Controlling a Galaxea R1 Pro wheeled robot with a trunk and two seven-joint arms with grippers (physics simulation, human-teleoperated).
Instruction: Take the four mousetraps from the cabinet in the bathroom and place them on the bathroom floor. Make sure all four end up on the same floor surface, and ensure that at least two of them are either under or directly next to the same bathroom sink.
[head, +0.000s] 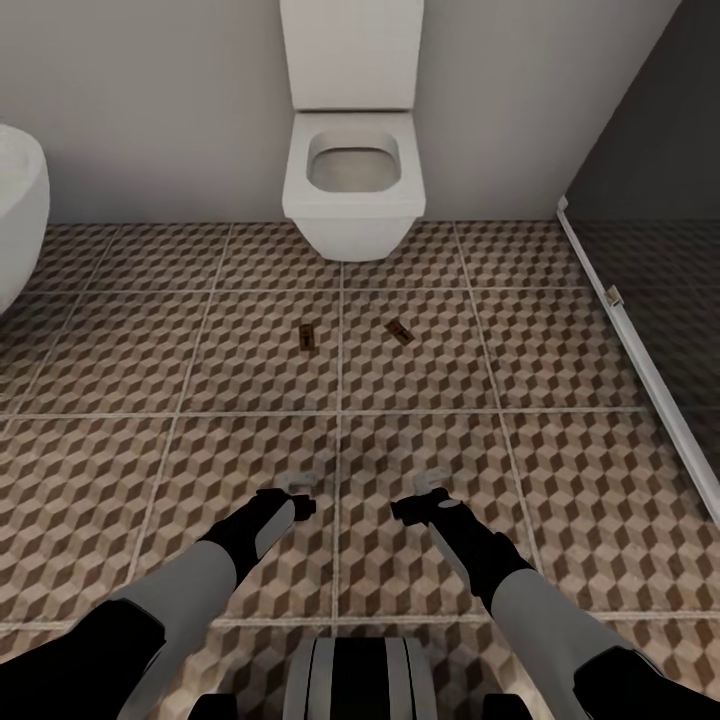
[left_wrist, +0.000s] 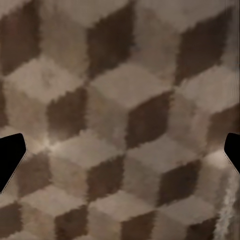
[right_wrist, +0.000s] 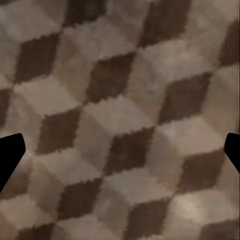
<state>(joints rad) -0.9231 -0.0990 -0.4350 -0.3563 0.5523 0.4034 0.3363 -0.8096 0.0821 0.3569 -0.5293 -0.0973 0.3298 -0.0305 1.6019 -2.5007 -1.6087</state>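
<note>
1. Two mousetraps down on the bathroom floor (head: 120, 480): left mousetrap (head: 306, 338) and right mousetrap (head: 399, 331), near each other, just in front of the toilet (head: 352, 180).
2. By the look of it, about halfway: two of four placed; other two, cabinet and sink nowhere among these tiles.
3. Likely left to do: fetch the remaining pair, and get at least two beside or under a sink. Cannot tell how near a sink the placed pair is.
4. Left gripper (head: 300, 487) spread wide, nothing between its fingertips (left_wrist: 11, 159), bare tile below.
5. Right gripper (head: 432, 484) likewise released and empty, fingertips (right_wrist: 10, 157) apart over tile.
6. Floor: cube-pattern tiles in brown, beige and grey, pale grout.
7. Room: plain grey wall behind the toilet, white bathtub (head: 18, 215) edge at left, dark shower area (head: 660, 260) with pale threshold at right.
</note>
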